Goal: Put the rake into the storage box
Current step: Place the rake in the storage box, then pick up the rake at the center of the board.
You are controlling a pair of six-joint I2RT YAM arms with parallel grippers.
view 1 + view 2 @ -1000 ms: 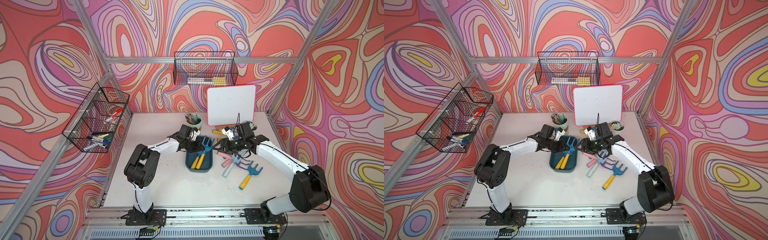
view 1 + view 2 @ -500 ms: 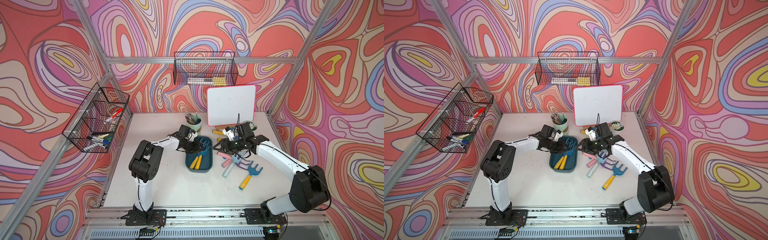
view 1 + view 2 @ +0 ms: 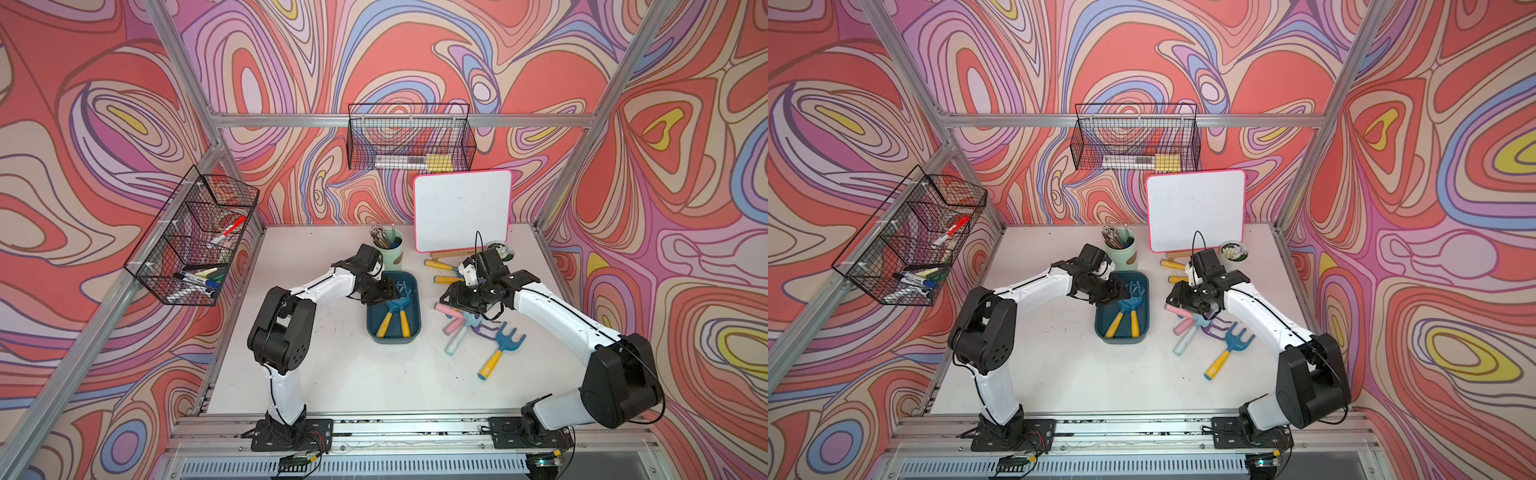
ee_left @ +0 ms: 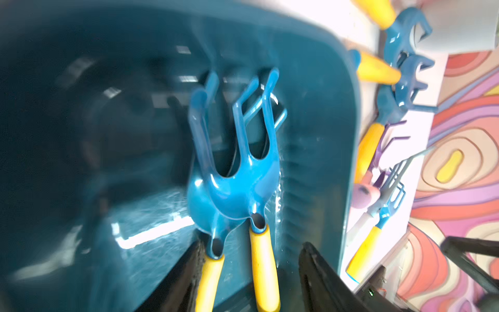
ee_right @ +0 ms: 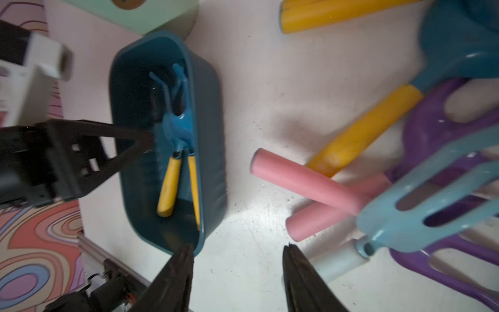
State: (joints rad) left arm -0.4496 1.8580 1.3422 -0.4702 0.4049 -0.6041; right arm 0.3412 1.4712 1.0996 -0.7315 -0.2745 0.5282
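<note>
In a top view: storage box (image 3: 394,341) mid-table; rake (image 3: 404,324) and second rake (image 3: 383,325) lie lengthwise inside, heads overlapping, probably the only way they fit. Left wrist: left gripper (image 4: 252,244) spread, straddling the handles, pinching nothing I can see. Right wrist: right gripper (image 5: 237,251) spread, empty, over bare table (image 5: 256,81) beside loose tools (image 5: 364,129).

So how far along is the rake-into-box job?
Done: two blue plastic rakes with yellow handles lie inside the dark teal plastic storage box. In hand: nothing; the left gripper sits open over them, the right gripper open above the table. Left: retract; possibly the similar blue rake lying on the table.
</note>
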